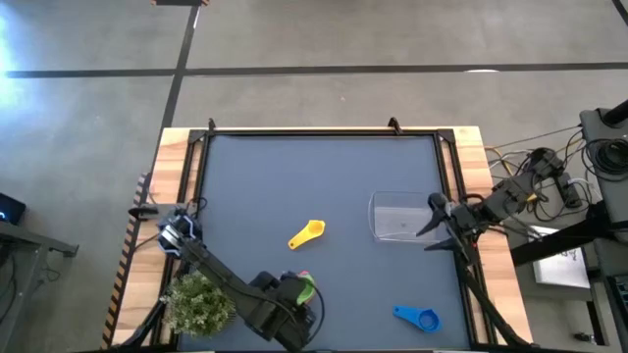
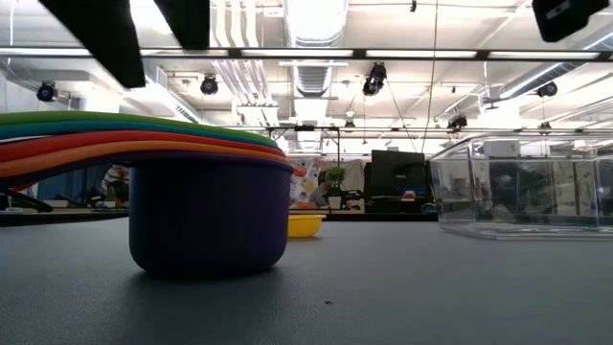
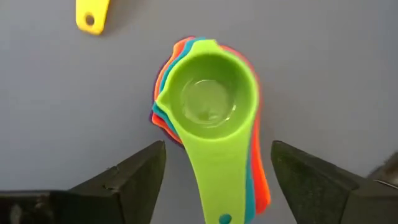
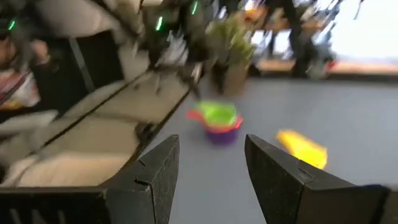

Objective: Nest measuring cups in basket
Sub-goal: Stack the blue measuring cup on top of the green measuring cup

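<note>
Your table (image 1: 324, 167) carries the clear basket (image 1: 400, 218) at its right side, with your right gripper (image 1: 439, 223) spread open just beside its right end. Your left gripper (image 3: 217, 174) hangs open over the nested stack (image 3: 208, 106), green cup topmost, at the near edge by the plant (image 1: 199, 302). The yellow cup (image 1: 306, 234) lies mid-table, the blue cup (image 1: 419, 318) near-right.

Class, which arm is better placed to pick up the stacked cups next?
Left. The left gripper hangs open directly over the stacked cups, its fingers either side of the handles; the right gripper is over by the basket.
</note>
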`<state>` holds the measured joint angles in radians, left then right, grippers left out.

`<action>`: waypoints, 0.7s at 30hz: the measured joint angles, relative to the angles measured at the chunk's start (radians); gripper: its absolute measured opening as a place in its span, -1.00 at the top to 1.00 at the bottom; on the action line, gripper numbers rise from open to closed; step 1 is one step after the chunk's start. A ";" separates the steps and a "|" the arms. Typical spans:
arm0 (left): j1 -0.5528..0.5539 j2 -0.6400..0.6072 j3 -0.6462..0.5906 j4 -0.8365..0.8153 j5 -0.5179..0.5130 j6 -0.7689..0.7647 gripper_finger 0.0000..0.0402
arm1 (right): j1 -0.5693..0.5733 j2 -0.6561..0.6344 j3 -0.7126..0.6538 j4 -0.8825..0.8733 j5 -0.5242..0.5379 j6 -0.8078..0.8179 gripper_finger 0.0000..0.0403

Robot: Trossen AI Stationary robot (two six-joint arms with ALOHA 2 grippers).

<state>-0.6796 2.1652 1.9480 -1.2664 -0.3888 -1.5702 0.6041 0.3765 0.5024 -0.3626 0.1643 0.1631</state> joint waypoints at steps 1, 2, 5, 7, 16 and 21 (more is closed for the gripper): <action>-0.005 -0.004 0.000 0.004 -0.031 0.000 -0.33 | 0.000 0.013 0.008 -0.040 -0.023 0.011 0.15; -0.010 -0.005 0.000 0.016 -0.065 0.001 -0.31 | 0.000 0.030 0.015 -0.081 -0.040 0.029 0.15; -0.012 -0.005 0.000 0.104 -0.123 0.071 -0.22 | 0.002 0.092 0.023 -0.171 -0.069 0.087 0.15; -0.010 -0.006 0.000 0.166 -0.160 0.146 -0.17 | 0.010 0.144 0.024 -0.177 -0.086 0.123 0.15; -0.003 -0.052 -0.048 0.181 -0.279 0.223 0.01 | 0.120 0.369 0.036 -0.150 -0.096 0.270 0.15; -0.001 -0.128 -0.207 0.335 -0.290 0.248 0.12 | 0.215 0.473 0.057 -0.146 -0.096 0.406 0.15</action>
<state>-0.6802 2.0376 1.7411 -0.9315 -0.6785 -1.3225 0.8190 0.8494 0.5591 -0.5090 0.0686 0.5691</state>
